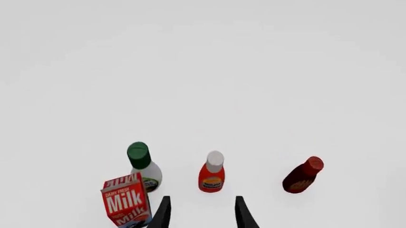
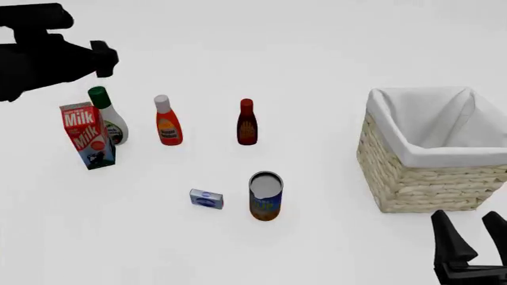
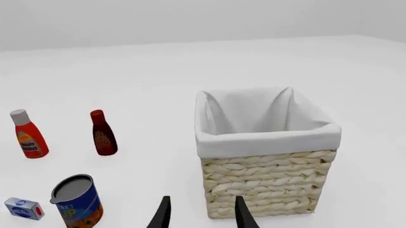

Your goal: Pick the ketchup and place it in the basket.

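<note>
The left gripper [image 1: 201, 216] is hovering with its dark fingers spread apart and nothing between them, lined up almost straight on the ketchup [image 1: 212, 172], which is standing upright on the white table [image 2: 317, 53], well apart from the basket [image 2: 412, 178] sitting far over on the right side. In the front view the ketchup is standing between the white bottle with the green cap [image 2: 107, 116] on its left and the dark-red bottle [image 2: 247, 122] on its right, with the milk carton [image 2: 85, 135] just in front of the white bottle. The right gripper [image 2: 473, 237] is waiting low by the near side of the basket, its fingers parted too and holding nothing. For this reach, I'd say the left arm is wanting a clean straight descent, keeping the fingers wide enough to straddle the red-orange body below the tall cap, and staying clear of the milk carton and white bottle, which are crowding the left flank; clipping either one looks like the real risk. Gripping around the body rather than the narrow cap should be giving a steadier hold. Counting up: three bottles, one milk carton, one open can [image 2: 266, 195], one small blue-and-white box [image 2: 206, 199], one basket, two grippers.
</note>
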You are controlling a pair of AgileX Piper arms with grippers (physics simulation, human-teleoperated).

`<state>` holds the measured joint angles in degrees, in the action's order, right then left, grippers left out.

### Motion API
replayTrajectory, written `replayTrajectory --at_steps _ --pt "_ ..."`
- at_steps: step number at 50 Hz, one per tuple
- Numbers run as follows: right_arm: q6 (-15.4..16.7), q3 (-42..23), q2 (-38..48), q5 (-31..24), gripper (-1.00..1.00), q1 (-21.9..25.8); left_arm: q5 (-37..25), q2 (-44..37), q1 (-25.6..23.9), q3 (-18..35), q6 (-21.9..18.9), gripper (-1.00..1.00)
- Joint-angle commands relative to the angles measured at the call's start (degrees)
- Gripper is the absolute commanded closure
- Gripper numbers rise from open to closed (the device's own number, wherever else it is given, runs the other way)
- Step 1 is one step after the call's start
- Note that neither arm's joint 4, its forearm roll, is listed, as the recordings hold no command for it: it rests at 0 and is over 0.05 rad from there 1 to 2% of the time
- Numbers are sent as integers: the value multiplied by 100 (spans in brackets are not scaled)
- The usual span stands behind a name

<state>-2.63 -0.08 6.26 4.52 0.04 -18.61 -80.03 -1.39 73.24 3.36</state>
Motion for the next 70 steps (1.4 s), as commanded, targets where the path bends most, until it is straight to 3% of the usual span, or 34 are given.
replayTrajectory --at_steps 1,39,70 --pt "2 1 130 99 -100 10 -151 -462 54 467 -3 -100" --pt "-58 6 608 440 -100 43 -222 -1963 -73 1903 -49 -100" --pt "-97 7 616 424 -100 45 130 -2552 -134 1923 3 -100"
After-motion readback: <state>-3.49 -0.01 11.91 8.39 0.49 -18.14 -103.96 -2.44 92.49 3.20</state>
